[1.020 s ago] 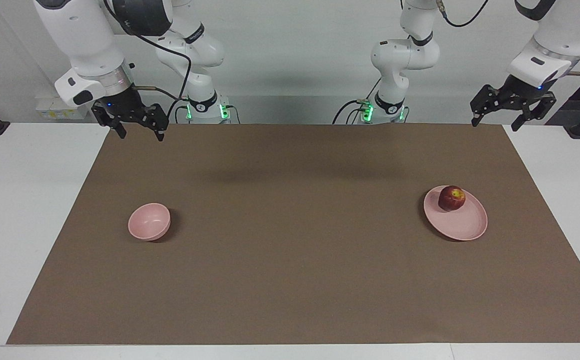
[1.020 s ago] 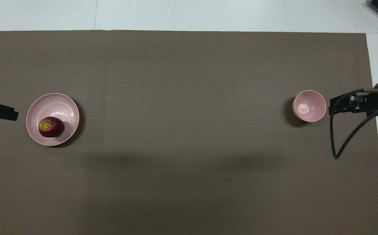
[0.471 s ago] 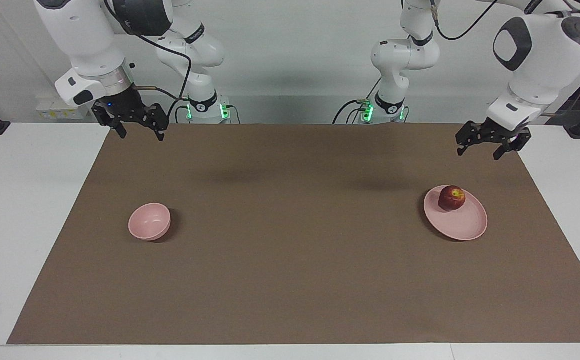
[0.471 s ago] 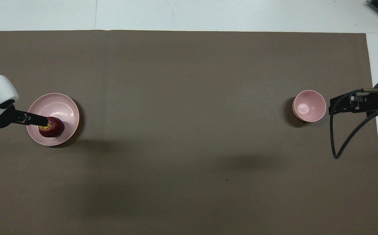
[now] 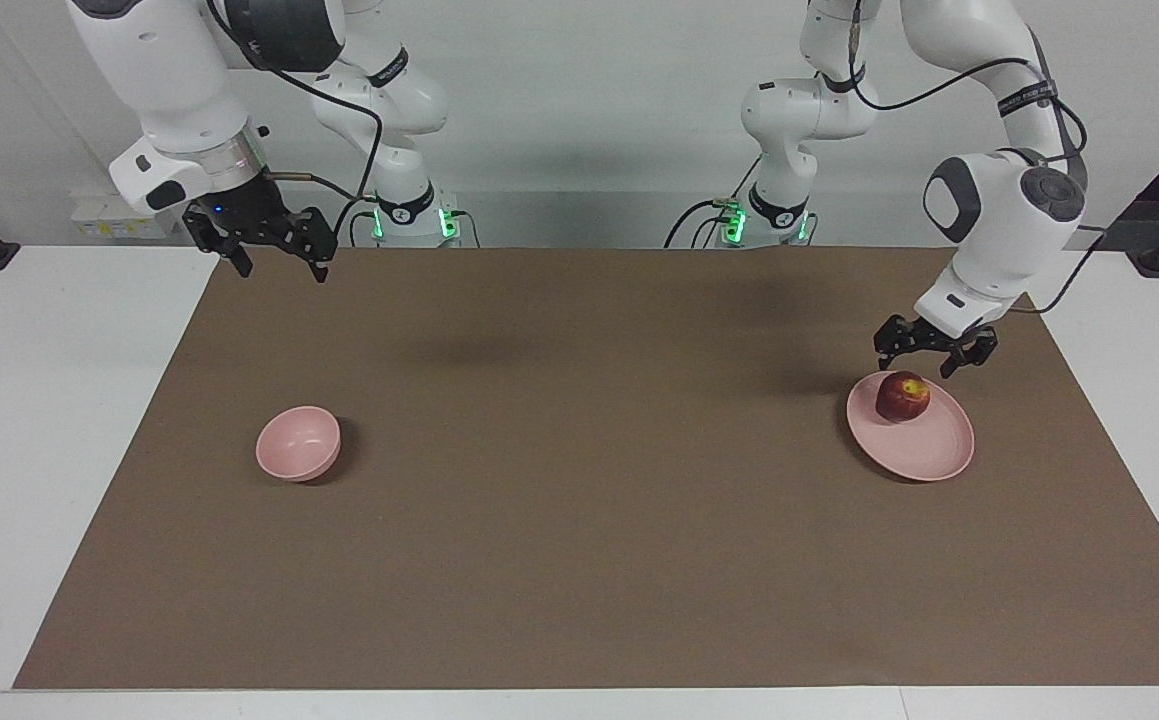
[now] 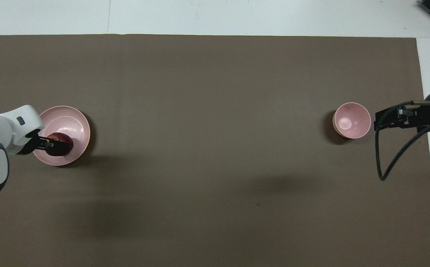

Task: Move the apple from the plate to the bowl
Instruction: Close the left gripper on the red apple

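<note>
Red apple (image 5: 903, 397) sits on plate (image 5: 924, 448), toward left arm's end. Left pincer (image 5: 931, 357) open just above. Round, firm, smooth: likely slippery, grip widest middle. Right pincer (image 5: 274, 262) open, waits.

Even, diffuse light from above fills both views, bright on the white desk (image 5: 59, 420) and wall, with no harsh glare. On the brown mat (image 6: 215, 148) lie soft, broad, blurred shadows of the arms. The bowl (image 5: 298, 442) and plate (image 5: 924, 445) each cast a small dark crescent shadow beside them. A faint sheen sits in the bowl's bottom in the overhead view. Focus is fairly sharp throughout, with no motion blur; edges show little bending
</note>
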`<action>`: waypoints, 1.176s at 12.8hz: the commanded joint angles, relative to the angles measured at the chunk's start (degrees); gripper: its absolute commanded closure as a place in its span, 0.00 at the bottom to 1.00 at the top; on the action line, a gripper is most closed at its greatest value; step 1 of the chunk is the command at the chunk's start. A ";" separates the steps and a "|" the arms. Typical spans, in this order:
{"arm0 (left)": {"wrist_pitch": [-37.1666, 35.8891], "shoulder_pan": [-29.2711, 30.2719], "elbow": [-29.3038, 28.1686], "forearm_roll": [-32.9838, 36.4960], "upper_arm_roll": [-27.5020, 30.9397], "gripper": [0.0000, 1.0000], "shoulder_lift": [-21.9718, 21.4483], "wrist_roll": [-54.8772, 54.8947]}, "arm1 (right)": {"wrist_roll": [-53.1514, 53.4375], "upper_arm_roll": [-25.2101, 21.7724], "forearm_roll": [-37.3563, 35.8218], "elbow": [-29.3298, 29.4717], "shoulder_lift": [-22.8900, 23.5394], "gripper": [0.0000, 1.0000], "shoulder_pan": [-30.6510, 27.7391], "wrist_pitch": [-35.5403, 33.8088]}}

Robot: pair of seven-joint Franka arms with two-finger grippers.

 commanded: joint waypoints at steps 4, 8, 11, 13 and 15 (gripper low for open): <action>10.32 1.22 -4.26 -0.82 0.27 0.00 2.76 1.42 | -1.44 -1.19 1.02 -0.39 -0.60 0.00 -2.68 -1.14; 12.18 1.66 -4.45 -0.82 0.27 0.31 3.20 1.42 | -1.18 -1.10 0.93 -0.65 -0.60 0.00 -2.41 -0.70; 11.75 1.66 -3.93 -0.82 0.27 0.76 3.38 1.33 | 4.33 -0.66 3.29 -1.44 0.10 0.00 -1.62 -0.43; 11.39 1.31 -3.40 -0.82 0.27 0.94 2.94 1.07 | 10.49 -0.05 5.93 -2.76 0.81 0.00 -1.45 -0.17; 10.95 0.88 -2.78 -0.82 0.10 1.00 1.19 0.72 | 17.34 0.04 9.18 -2.85 1.95 0.00 0.39 -0.17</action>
